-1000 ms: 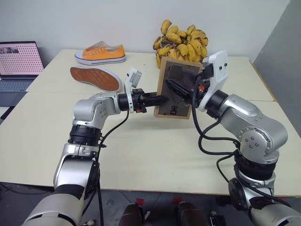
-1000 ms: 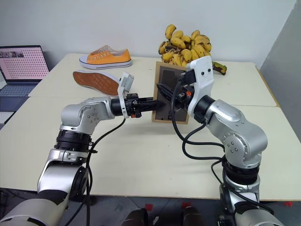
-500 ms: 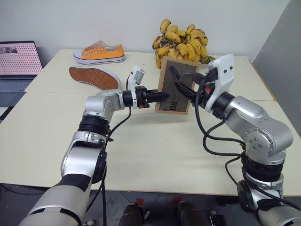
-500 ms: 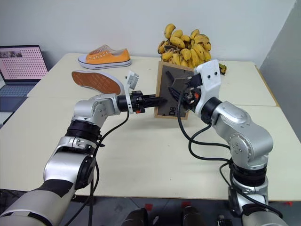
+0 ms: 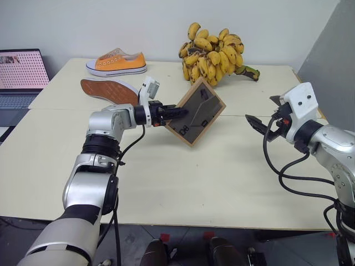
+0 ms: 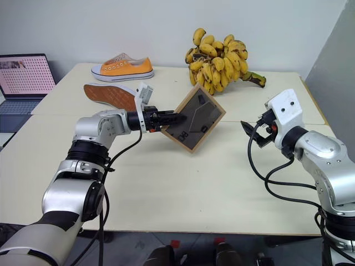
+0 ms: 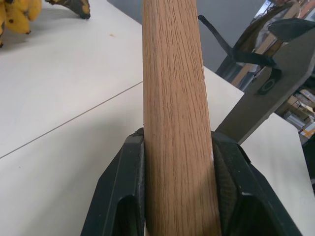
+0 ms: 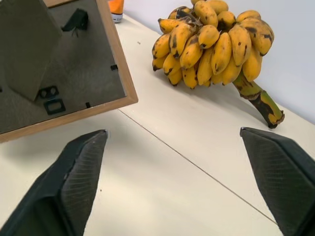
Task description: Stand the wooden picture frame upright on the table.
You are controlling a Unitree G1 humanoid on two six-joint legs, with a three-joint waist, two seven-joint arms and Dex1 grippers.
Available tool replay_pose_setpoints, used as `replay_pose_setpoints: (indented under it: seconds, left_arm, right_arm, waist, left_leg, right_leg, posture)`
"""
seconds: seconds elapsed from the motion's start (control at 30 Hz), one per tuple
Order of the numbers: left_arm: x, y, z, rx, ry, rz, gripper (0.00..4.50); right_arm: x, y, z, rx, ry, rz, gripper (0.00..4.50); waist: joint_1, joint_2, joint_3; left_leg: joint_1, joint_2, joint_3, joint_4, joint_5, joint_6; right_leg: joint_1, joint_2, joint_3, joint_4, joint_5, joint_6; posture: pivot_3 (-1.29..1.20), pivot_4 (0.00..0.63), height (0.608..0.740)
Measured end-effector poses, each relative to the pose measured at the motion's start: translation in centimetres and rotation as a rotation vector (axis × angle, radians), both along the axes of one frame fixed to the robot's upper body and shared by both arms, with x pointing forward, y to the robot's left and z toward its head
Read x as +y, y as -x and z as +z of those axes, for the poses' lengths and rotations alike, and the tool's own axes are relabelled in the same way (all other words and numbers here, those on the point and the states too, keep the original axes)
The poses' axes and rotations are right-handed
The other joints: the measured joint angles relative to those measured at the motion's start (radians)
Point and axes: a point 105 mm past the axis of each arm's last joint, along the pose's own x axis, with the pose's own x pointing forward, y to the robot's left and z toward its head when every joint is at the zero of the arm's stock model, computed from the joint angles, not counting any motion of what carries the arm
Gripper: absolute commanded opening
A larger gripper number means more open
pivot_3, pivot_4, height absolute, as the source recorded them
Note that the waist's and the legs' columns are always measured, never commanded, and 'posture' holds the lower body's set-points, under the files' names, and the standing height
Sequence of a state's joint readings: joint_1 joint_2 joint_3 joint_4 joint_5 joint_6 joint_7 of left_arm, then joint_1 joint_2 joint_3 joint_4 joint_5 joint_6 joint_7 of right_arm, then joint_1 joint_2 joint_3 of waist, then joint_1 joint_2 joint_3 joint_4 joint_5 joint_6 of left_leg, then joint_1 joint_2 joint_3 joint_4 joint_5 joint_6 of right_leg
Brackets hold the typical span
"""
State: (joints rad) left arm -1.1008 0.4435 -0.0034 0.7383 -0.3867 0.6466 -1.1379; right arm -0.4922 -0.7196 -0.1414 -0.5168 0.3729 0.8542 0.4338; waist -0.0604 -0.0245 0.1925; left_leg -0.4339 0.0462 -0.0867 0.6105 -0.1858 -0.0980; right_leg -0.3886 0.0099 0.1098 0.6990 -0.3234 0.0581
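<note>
Over the near slab of the tabletop (image 5: pixel 183 183) my two tools work apart: the right tool (image 5: pixel 263 116) hangs well clear of everything with its fingers spread wide and nothing between them, while the left tool (image 5: pixel 178 112) is pinching one edge of the frame (image 5: pixel 197 112). That frame hangs tilted on a corner like a diamond, grey back and fold-out stand facing me, its low corner at or just above the tabletop near the seam; I cannot tell whether it touches. I judge it light and stiff, the smooth wood liable to swivel in a single-edge pinch, and any glass in front would be fragile. Best hold is on the wooden rail, as now, keeping off the stand. Farther back lie two shoes (image 5: pixel 108 91), one sole-up, one upright. One banana bunch (image 5: pixel 213 50) sits behind, and one laptop (image 5: pixel 22 77) far left.
</note>
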Motion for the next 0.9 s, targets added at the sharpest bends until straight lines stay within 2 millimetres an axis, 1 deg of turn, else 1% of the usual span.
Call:
replay_pose_setpoints:
  seconds: [0.07,0.1,0.13,0.17,0.23,0.33,0.4,0.47,0.53,0.63,0.7,0.77,0.83,0.9]
  left_arm:
    - [0.1,-0.1,0.0,0.002,0.006,0.013,1.32]
    - [0.0,-0.2,0.1,0.005,0.009,0.016,1.32]
    - [-0.1,-0.2,0.1,0.012,0.014,0.015,1.32]
    - [0.1,-0.2,0.2,0.036,0.029,0.027,1.32]
    - [0.7,-0.3,0.3,0.054,0.039,0.051,1.32]
    - [0.6,0.5,1.0,0.144,0.075,0.029,1.32]
    - [0.6,1.5,2.2,0.182,0.092,0.0,1.32]
    - [0.2,2.2,2.8,0.201,0.101,-0.023,1.32]
    - [-0.1,3.2,3.3,0.284,0.133,-0.049,1.32]
    - [-0.4,4.6,3.8,0.365,0.155,-0.074,1.32]
    - [-0.6,5.9,3.7,0.398,0.151,-0.097,1.32]
    - [-1.1,6.8,3.1,0.433,0.145,-0.121,1.32]
    - [-1.4,7.3,2.6,0.457,0.143,-0.126,1.32]
    - [-1.4,7.3,2.7,0.449,0.143,-0.115,1.32]
  right_arm:
    - [0.2,0.0,0.1,-0.022,0.016,0.008,4.44]
    - [0.1,0.1,0.1,-0.046,0.055,0.006,4.44]
    - [-0.1,0.3,-0.2,-0.074,0.12,0.001,4.44]
    - [-0.5,0.5,-1.0,-0.118,0.236,-0.007,4.44]
    - [-0.8,0.5,-1.9,-0.134,0.306,-0.013,4.44]
    - [-1.1,0.5,-3.5,-0.304,0.601,0.005,4.44]
    - [-0.6,0.6,-4.3,-0.46,0.794,0.055,4.44]
    - [-0.1,0.7,-4.9,-0.534,0.852,0.089,4.44]
    - [0.4,0.5,-5.3,-0.631,0.905,0.11,4.44]
    - [1.0,0.2,-5.3,-0.743,0.931,0.123,4.44]
    - [1.4,-0.2,-4.7,-0.833,0.926,0.11,4.44]
    - [1.8,-0.5,-4.0,-0.911,0.924,0.095,4.44]
    - [2.1,-0.6,-3.6,-0.965,0.92,0.091,4.44]
    - [2.4,-0.6,-3.6,-1.008,0.912,0.09,4.44]
  waist:
    - [0.001,0.0,0.0]
    - [0.002,0.0,0.0]
    - [0.003,0.0,0.0]
    - [0.007,0.0,0.0]
    - [0.005,0.0,0.0]
    - [0.003,0.0,0.0]
    - [0.002,0.0,0.0]
    - [0.002,0.0,0.0]
    - [-0.002,0.0,0.0]
    - [-0.003,0.0,0.0]
    - [-0.005,0.0,0.0]
    - [-0.002,-0.001,0.0]
    - [0.001,-0.001,0.0]
    - [0.003,-0.001,0.0]
  left_leg:
    - [0.0,0.0,0.0,0.0,0.0,0.0]
    - [0.0,0.0,0.0,0.0,0.0,0.0]
    - [0.0,0.0,0.0,0.0,0.0,0.0]
    - [-0.001,0.0,0.0,0.0,0.0,0.0]
    - [-0.001,-0.001,0.0,0.0,0.0,0.0]
    - [-0.001,-0.001,0.0,0.0,0.0,0.0]
    - [0.0,-0.001,0.0,0.0,0.0,0.0]
    - [0.001,-0.001,0.0,0.001,0.0,0.0]
    - [0.001,-0.001,0.0,0.002,0.0,0.0]
    - [0.001,0.0,0.0,0.003,0.001,-0.001]
    - [0.001,-0.001,0.0,0.003,0.001,-0.001]
    - [0.002,-0.001,0.0,0.004,0.002,-0.002]
    - [0.002,-0.001,-0.001,0.004,0.002,-0.003]
    - [0.002,-0.001,-0.001,0.005,0.002,-0.003]
  right_leg:
    - [0.0,0.0,0.0,0.0,0.0,0.0]
    - [0.0,0.0,0.0,0.0,0.0,0.0]
    - [0.0,0.0,0.0,-0.001,0.0,0.0]
    - [0.0,0.0,-0.001,-0.002,0.0,0.0]
    - [0.0,0.0,0.0,-0.002,0.0,0.0]
    - [0.0,0.0,0.0,-0.002,0.0,0.0]
    - [0.0,0.0,0.0,-0.001,0.0,0.0]
    - [0.001,0.0,0.0,0.0,0.0,0.0]
    - [0.001,0.0,0.0,0.001,0.0,0.0]
    - [0.001,0.0,0.0,0.002,0.0,0.0]
    - [0.001,0.0,0.001,0.003,0.0,0.0]
    - [0.001,-0.001,0.0,0.004,0.0,0.0]
    - [0.001,-0.001,0.0,0.005,0.0,0.0]
    - [0.001,-0.001,0.0,0.007,0.0,0.0]
  posture:
    - [0.0,0.15,0.74]
    - [0.0,0.15,0.74]
    - [0.0,0.15,0.74]
    - [0.0,0.15,0.74]
    - [0.0,0.15,0.74]
    - [0.0,0.15,0.74]
    - [0.0,0.15,0.74]
    - [0.0,0.15,0.74]
    - [0.0,0.15,0.74]
    - [0.0,0.15,0.74]
    - [0.0,0.15,0.74]
    - [0.0,0.15,0.74]
    - [0.0,0.15,0.74]
    - [0.0,0.15,0.74]
